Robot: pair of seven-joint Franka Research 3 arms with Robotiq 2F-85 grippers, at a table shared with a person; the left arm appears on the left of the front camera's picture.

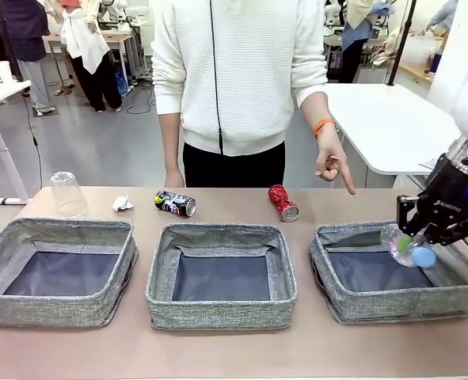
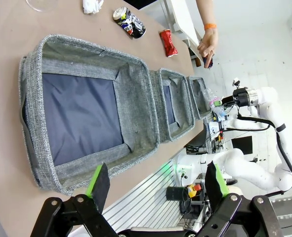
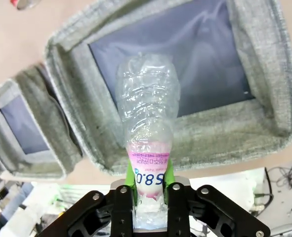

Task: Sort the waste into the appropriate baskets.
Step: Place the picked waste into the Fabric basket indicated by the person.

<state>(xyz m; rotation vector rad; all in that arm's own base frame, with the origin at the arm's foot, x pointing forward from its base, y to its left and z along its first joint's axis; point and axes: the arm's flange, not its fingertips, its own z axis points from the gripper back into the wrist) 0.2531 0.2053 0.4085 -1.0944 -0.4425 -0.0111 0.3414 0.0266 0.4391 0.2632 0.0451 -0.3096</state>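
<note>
Front view: the right gripper (image 1: pixel 416 237) hangs over the right basket (image 1: pixel 392 305) with the clear plastic bottle (image 1: pixel 404 244) beneath it, above the basket but not yet on its dark bottom.
Right wrist view: the green-padded fingers (image 3: pixel 127 197) press both sides of the pink label. They are clamped on the bottle, and its free end points down into the basket so a release should drop it inside.
Left gripper (image 2: pixel 158 185): fingers wide apart with nothing between them, held by the outer edge of the left basket (image 2: pixel 81 113), clear of the other arm's work.
Worktop (image 1: pixel 218 352): clear plastic cup (image 1: pixel 67 194), crumpled paper ball (image 1: pixel 123 203), black printed can (image 1: pixel 175 203) and crushed red can (image 1: pixel 283 203) – a row beyond the baskets, unsorted.
Middle basket (image 1: pixel 222 313): dark bottom bare.
Person's hand (image 1: pixel 332 162): one finger points down near the right basket – likely showing where the bottle belongs.
</note>
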